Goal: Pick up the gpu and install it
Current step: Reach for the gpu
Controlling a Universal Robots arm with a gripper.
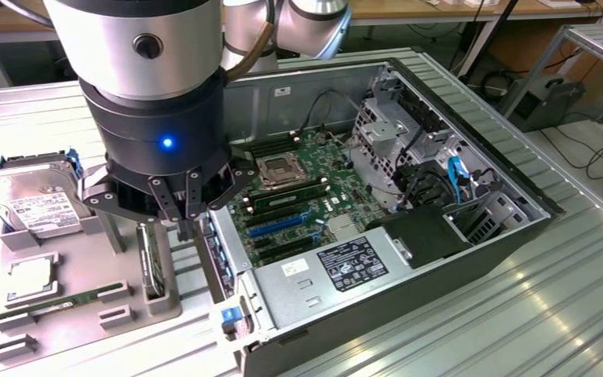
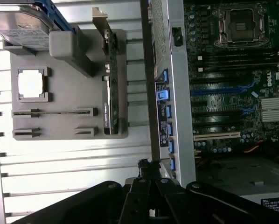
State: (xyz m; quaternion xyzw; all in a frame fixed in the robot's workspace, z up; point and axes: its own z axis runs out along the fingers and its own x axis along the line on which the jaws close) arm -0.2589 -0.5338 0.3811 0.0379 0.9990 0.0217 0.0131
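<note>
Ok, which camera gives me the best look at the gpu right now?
The wrist view: the gpu stands on edge in the grey holder, its whole length unobstructed, bracket included. In the exterior view the gpu is foreshortened, with its upper end partly behind the shut jaws.

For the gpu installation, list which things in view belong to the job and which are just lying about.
Job: gpu, end effector, motherboard, computer case.
Lying about: hard drive, processor chip, RAM stick.
</note>
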